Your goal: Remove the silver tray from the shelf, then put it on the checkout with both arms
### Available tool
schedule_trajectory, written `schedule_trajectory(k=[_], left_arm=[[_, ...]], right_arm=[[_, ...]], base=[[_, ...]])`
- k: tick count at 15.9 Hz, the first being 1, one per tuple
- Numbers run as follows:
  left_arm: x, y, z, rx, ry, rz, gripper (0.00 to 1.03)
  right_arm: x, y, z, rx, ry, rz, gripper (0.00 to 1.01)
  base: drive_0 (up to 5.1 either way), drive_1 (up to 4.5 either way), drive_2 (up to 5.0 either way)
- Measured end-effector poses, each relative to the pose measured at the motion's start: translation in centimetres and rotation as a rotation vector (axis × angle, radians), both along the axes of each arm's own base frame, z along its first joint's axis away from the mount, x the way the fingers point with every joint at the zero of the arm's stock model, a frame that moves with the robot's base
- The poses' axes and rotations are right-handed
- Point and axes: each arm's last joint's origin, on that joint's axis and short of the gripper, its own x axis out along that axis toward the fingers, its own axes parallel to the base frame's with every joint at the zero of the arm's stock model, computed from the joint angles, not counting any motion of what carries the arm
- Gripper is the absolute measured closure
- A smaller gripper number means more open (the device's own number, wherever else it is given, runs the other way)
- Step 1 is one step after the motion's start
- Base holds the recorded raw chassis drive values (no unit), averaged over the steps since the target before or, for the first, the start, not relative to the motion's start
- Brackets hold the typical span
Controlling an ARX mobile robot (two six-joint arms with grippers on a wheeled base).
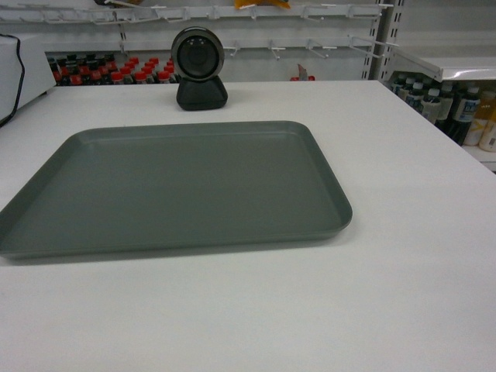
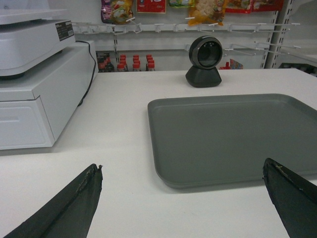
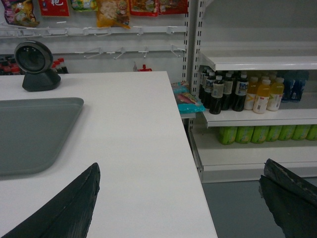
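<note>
Silver tray [image 1: 174, 186] flat on white counter [image 1: 403, 232], left pincer [image 2: 183, 198] released, right pincer [image 3: 178, 198] released, both holding nothing

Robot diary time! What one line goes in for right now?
tray: flat on checkout | left tool: open | right tool: open | neither touching tray

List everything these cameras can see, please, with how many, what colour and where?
silver tray: one, dull grey, flat on the checkout
checkout: one, white tabletop, under the tray
scanner: one, black and round, on the tabletop behind the tray
cash register: one, white, on the tabletop's left
shelf: white boards, right of the tabletop
bottles: many, dark, yellow and green, on the right shelves
red-capped bottles: many, behind the tabletop
snack bags: several, hanging on the back wall
left gripper: open, empty, over the tabletop
right gripper: open, empty
</note>
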Motion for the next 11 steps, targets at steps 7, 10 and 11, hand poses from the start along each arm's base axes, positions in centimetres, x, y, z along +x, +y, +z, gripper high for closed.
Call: schedule_trajectory(k=[7,10,11], left_arm=[[0.00,0.00,0.00,0.000,0.000,0.000,0.05],[0.00,0.00,-0.01,0.000,0.001,0.000,0.05],[0.00,0.00,0.00,0.000,0.000,0.001,0.05]], right_arm=[[0.00,0.00,0.00,0.000,0.000,0.000,0.03],[0.00,0.00,-0.01,0.000,0.001,0.000,0.03],[0.00,0.00,0.01,0.000,-0.001,0.000,0.03]], base=[[0.0,-1.94,2.0],[-0.1,-4.31,4.0],[-0.1,-4.31,4.0]])
